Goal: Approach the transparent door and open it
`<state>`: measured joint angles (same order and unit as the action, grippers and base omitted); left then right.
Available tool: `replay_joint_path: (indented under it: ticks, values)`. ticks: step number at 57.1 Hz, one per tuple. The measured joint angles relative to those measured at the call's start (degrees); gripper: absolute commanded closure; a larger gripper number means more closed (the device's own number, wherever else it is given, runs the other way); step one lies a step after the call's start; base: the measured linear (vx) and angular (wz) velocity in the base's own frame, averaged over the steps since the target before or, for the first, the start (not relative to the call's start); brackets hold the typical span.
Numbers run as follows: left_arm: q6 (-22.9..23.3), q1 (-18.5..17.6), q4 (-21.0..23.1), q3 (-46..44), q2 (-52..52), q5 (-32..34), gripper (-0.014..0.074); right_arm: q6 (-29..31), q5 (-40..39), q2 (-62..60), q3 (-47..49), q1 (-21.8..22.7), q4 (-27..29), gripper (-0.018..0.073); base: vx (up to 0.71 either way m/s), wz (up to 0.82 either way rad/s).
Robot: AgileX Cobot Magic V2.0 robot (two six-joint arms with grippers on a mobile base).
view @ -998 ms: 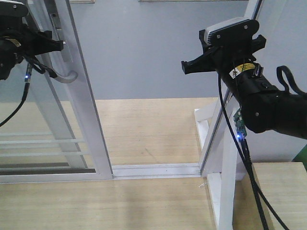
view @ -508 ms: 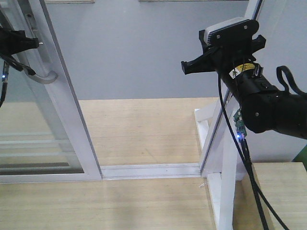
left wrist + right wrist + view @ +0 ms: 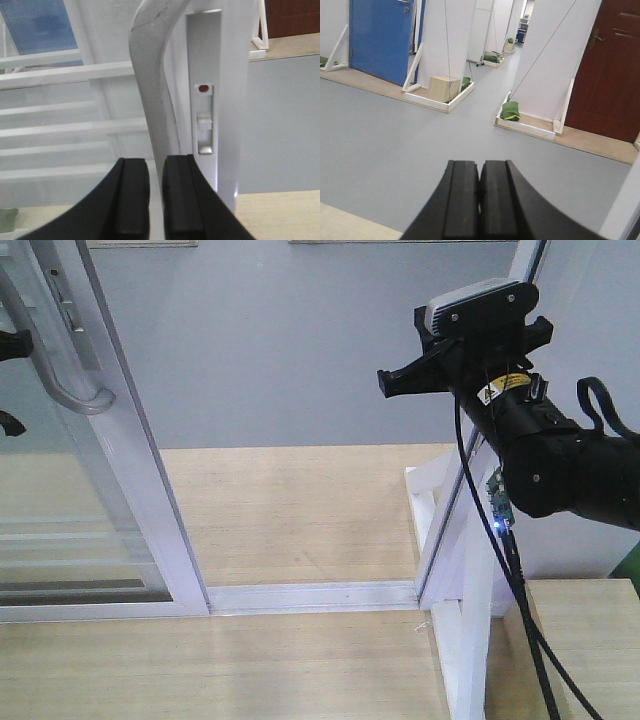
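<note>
The left end effector [image 3: 155, 161] has its two black fingers [image 3: 132, 200] drawn narrow, a thin slit between them. The curved grey handle [image 3: 152, 85] of the transparent door [image 3: 140, 490] comes down straight ahead of that slit and stands beyond the fingertips; they do not pinch it. Just right of the handle is a latch plate with a red dot [image 3: 203, 89]. In the front view the door stands at the left, with a doorway open between it and the right end effector [image 3: 385, 380]. That one is raised in the air, fingers pressed together on nothing. Far ahead of it, a low white-rimmed tray [image 3: 432, 102] holds a tan box [image 3: 443, 88], and another tray [image 3: 525, 127] holds a green bag [image 3: 510, 110].
</note>
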<state>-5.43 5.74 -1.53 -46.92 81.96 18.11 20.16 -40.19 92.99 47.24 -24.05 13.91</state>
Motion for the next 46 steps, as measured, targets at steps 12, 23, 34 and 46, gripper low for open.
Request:
replay_joint_path:
  ticks: [12,23,34,46]
  values:
    - [5.8,0.0,-0.8,10.4,-9.3,2.4,0.0408,0.6,6.8,-5.1,0.0,0.0,-1.4,0.0443,0.00,0.00]
    - [14.5,0.0,-9.5,19.3,-18.7,2.6,0.0483,1.0,21.5,-12.9,0.0,0.0,-2.2,0.0463,0.00,0.00]
    - [27.8,0.0,-24.0,26.6,-27.3,2.7,0.0485,1.0,32.4,-21.5,-0.2,0.0,-2.2,0.0543,0.00,0.00]
    - [46.1,-2.5,-43.9,32.1,-34.8,4.9,0.0485,0.4,38.2,-29.9,-1.7,0.0,-2.3,0.0564,0.00,0.00]
